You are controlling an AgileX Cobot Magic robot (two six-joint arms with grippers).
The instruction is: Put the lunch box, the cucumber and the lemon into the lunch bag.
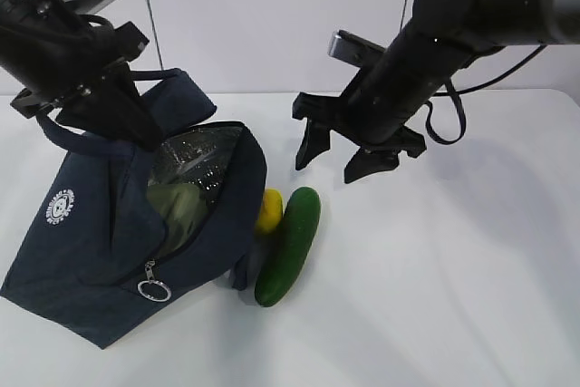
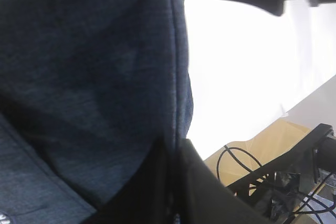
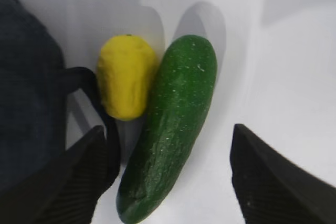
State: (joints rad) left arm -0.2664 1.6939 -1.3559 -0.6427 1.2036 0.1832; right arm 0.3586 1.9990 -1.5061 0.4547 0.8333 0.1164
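The left hand shows plainly in the exterior view, at the raised rim of the lunch bag, but its own wrist view is little help: dark navy fabric fills most of the picture, and only the two black fingers show at the bottom, pressed together on a fold of that fabric, so the left hand is clamped on the lunch bag's edge and holds its mouth up. Inside the open mouth the silver lining catches light, and a pale green shape (the lunch box, its outline hard to make out under the glare) sits within; neither wrist view shows it. The zipper ring hangs at the front of the bag, seen only from outside. The right hand hovers above the counter with its fingers well apart and nothing between them. Its wrist view looks straight down on what the exterior view shows only at a slant: the lemon lies touching the cucumber, both on the counter just beside the bag, with a black handle loop curling against the lemon. The fingers are cut off at the lower corners there, standing to either side of the cucumber's near end.
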